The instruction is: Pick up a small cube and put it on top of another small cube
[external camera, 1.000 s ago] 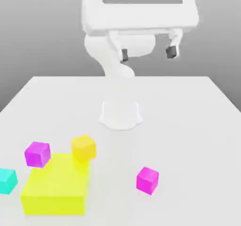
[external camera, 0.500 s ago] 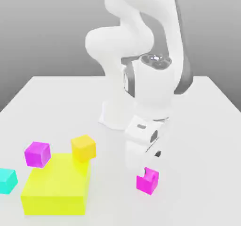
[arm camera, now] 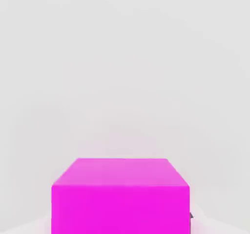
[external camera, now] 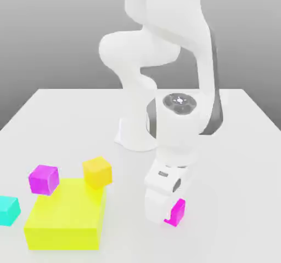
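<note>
The small cube, pinkish-magenta, rests on the white table toward the exterior view's right front. My gripper has come down over it, and the white hand hides the cube's left part. The fingers are shut on the cube's sides. In the hand view the small cube sits very close, its top and one side face showing. A second, more purple magenta cube stands well off to the exterior view's left, apart from the gripper.
A big yellow block lies at the front left, with an orange-yellow cube at its far corner and a cyan cube to its left. The arm's white base stands mid-table.
The hand dropped from high above the table down onto the pinkish-magenta cube, and its fingers went from open to shut on the cube. The other blocks stayed put.
</note>
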`<move>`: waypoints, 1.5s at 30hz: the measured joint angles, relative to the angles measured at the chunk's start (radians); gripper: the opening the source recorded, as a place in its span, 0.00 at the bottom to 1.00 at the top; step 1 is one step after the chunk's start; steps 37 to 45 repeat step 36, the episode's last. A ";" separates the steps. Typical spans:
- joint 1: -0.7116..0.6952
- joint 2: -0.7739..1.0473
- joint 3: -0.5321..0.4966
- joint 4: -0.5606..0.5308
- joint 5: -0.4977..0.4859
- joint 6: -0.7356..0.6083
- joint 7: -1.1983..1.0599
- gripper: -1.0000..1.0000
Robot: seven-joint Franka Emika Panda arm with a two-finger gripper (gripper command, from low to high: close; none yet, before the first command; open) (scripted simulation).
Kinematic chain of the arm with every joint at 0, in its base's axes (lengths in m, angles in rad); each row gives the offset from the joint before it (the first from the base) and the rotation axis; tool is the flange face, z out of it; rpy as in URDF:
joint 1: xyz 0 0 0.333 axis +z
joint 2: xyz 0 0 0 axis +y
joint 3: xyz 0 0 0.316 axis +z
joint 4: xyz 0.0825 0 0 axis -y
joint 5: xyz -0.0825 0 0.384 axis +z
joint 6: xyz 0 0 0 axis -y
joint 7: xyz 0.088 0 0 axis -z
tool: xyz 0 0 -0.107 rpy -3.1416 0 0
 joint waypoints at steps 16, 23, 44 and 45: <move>-0.046 -0.429 -0.157 -0.071 -0.089 -0.373 -0.135 0.00; -0.208 -0.666 -0.245 -0.103 -0.243 -0.568 -0.266 0.00; -0.316 -0.600 -0.319 -0.171 -0.354 -0.423 -0.347 1.00; -0.316 -0.600 -0.319 -0.171 -0.354 -0.423 -0.347 1.00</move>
